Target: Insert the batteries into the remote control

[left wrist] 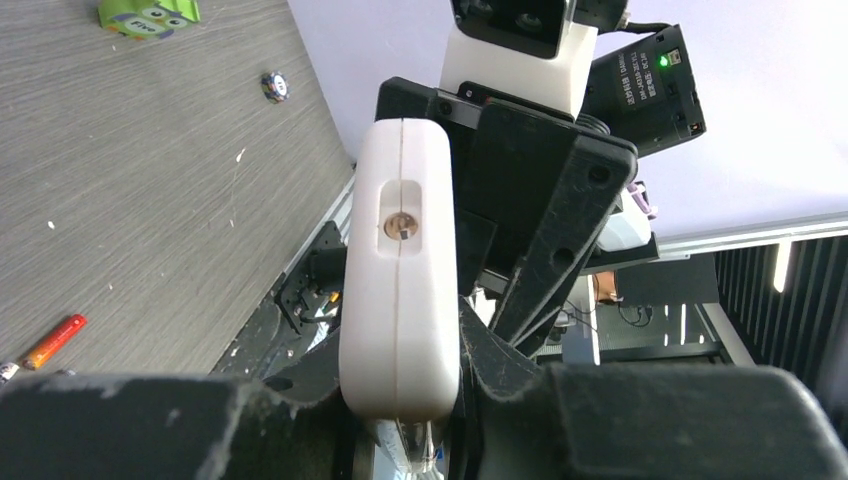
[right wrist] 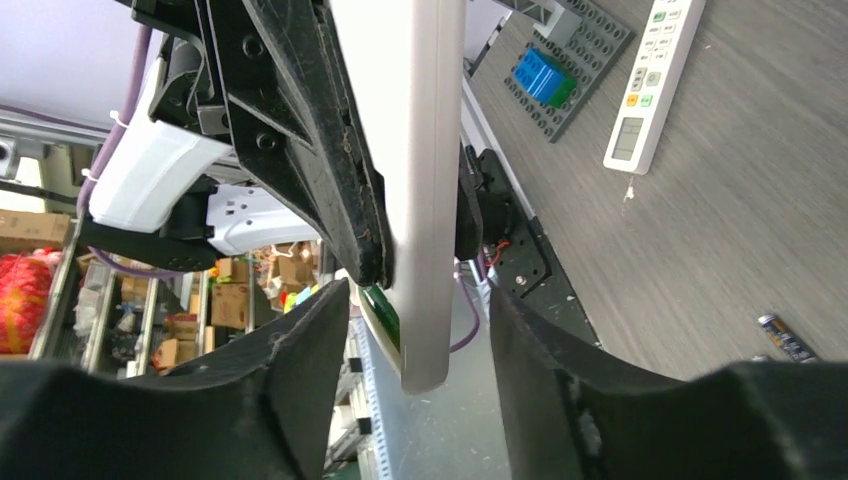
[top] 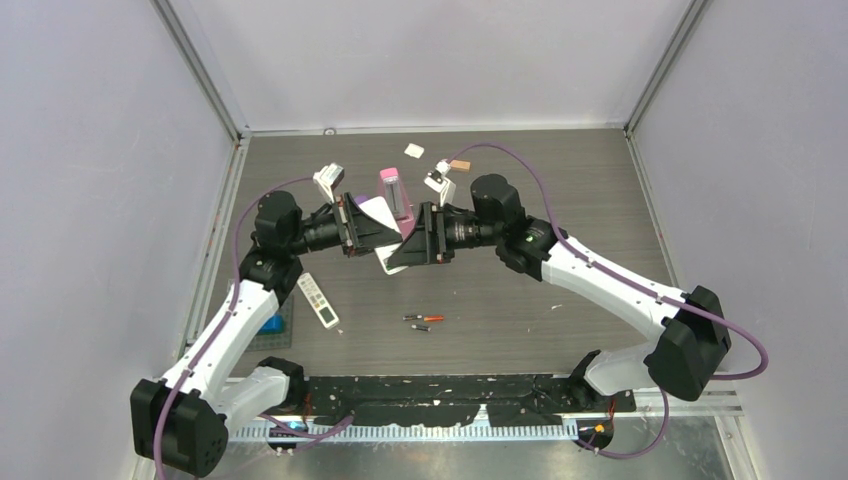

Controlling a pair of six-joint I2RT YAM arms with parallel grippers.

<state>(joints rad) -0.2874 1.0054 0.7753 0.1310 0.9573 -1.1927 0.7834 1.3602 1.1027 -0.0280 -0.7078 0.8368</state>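
Batteries [top: 424, 322] on table [top: 580, 180], well apart from remote [left wrist: 400, 260] in left claw [left wrist: 405, 400].

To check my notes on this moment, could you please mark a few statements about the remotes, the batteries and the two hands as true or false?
1. The left hand grips a white remote clear of the table. True.
2. The batteries are held in the right hand. False: they lie loose on the table.
3. A second remote lies flat on the table. True.
4. The right hand is clamped shut on the white remote. False: its fingers flank the remote's end with gaps on both sides.
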